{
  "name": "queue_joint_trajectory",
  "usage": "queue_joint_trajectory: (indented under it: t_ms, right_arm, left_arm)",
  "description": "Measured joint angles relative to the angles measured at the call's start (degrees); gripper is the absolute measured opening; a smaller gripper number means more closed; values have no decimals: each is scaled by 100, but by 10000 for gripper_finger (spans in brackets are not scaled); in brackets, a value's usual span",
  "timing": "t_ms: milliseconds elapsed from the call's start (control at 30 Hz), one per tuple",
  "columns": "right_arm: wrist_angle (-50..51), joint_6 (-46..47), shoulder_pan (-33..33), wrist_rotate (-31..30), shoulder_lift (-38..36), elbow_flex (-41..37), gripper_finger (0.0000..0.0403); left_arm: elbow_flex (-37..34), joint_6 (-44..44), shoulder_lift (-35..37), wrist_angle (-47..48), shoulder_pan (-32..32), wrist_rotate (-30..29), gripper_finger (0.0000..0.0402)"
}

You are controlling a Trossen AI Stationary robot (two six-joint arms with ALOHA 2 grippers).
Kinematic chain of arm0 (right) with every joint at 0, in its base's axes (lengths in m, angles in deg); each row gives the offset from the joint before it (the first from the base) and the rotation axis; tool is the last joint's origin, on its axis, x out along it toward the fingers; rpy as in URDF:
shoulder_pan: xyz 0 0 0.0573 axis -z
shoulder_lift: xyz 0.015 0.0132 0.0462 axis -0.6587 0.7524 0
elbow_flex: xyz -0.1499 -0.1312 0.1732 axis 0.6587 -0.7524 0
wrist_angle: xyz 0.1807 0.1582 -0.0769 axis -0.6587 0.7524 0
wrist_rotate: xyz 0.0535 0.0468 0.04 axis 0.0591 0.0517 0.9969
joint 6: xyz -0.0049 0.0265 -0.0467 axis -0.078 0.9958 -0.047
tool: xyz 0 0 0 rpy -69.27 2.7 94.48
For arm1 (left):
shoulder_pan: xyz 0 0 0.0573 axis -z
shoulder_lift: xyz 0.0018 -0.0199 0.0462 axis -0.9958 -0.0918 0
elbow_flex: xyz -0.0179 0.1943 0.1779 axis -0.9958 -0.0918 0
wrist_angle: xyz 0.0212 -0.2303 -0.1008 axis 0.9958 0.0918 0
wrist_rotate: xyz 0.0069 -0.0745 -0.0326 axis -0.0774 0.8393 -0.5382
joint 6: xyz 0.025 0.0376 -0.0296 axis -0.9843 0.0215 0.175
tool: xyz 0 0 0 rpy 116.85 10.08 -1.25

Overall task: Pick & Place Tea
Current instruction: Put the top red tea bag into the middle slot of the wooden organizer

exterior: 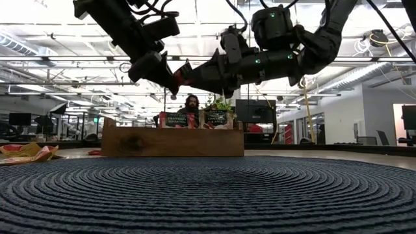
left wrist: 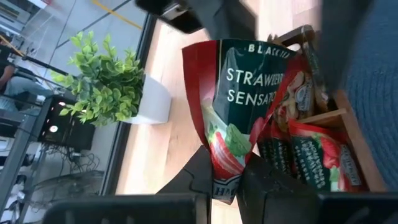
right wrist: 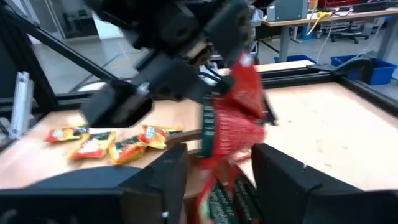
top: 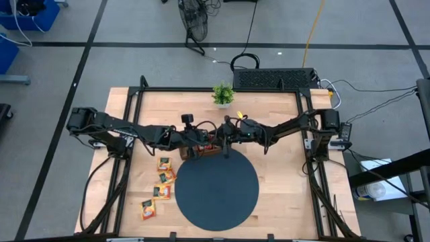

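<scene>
Left gripper point(left wrist: 233, 180) pinches a red strawberry tea sachet point(left wrist: 249, 106) by its bottom edge, holding it in the air over the wooden tray point(top: 201, 149) at the far rim of the dark round mat point(top: 216, 191). Right gripper point(right wrist: 214, 180), fingers spread, sits right against it from the opp. side, w/ the sachet hanging crumpled between its two fingers point(right wrist: 283, 177) and not clamped by them. Both arms meet above the tray at table centre, crowding it and hiding most of it from overhead. More red sachets point(left wrist: 311, 155) stand packed in the tray's compartments. Four yellow-orange sachets point(top: 160, 185) lie loose on the bare wood just left of the mat. A small potted plant point(top: 223, 95) stands behind the tray near the table's far edge. A person point(exterior: 191, 104) shows in the room beyond.
</scene>
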Motion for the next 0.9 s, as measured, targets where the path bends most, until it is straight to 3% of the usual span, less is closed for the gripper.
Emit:
queue_joint_trajectory:
  t_ms: [300,567,767,833,900]
  right_arm:
    - [-180,-429,116,22,0,0,11]
    - [499,-818,24,-93,-385,-2,1]
    - [2657,-1112,-37,-338,-1500,20,0]
    - [3714,-951,-34,-139,-1820,128,0]
    - [4466,-844,-38,-126,-2029,289,0]
  left_arm:
    - [0,182,2,-20,17,140,42]
    - [2,137,64,-19,33,-108,85]
    - [4,167,452,-107,22,-1101,134]
    - [4,501,610,-309,-85,-967,153]
    - [8,949,725,-456,-284,-269,173]
